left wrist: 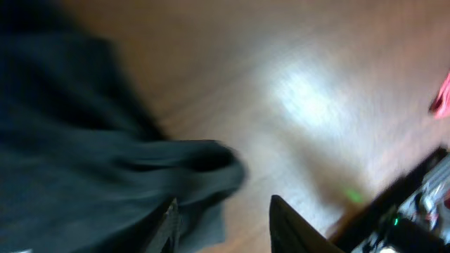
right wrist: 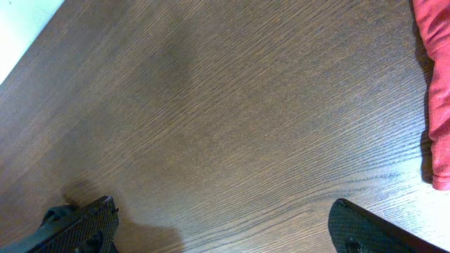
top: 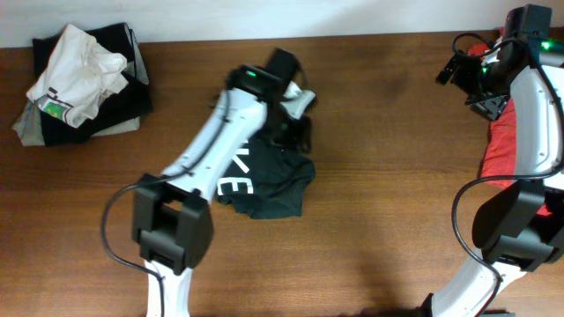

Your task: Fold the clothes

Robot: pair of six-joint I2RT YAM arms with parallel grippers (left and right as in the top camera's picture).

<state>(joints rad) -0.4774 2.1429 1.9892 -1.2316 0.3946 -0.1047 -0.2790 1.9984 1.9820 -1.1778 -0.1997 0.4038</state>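
- Two arms reach over a brown table [top: 379, 229].
- Black shirt [top: 273, 180] with white letters lies bunched in the middle, under the left arm.
- Left gripper [left wrist: 221, 204] is partly open; dark cloth sits by one finger, but the view is blurry.
- Right gripper [right wrist: 221, 207] is wide, holding nothing, over the table.
- Red shirt [top: 500, 145] lies at the right edge.

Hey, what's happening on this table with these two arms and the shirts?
Two robot arms are folding clothes. The left end effector hangs over a crumpled black T-shirt with white letters in the middle of the table, fingers apart at the cloth's edge, though that view is blurred. The right end effector is open above bare wood beside a red-orange shirt. A pile of other clothes sits at the far left corner.
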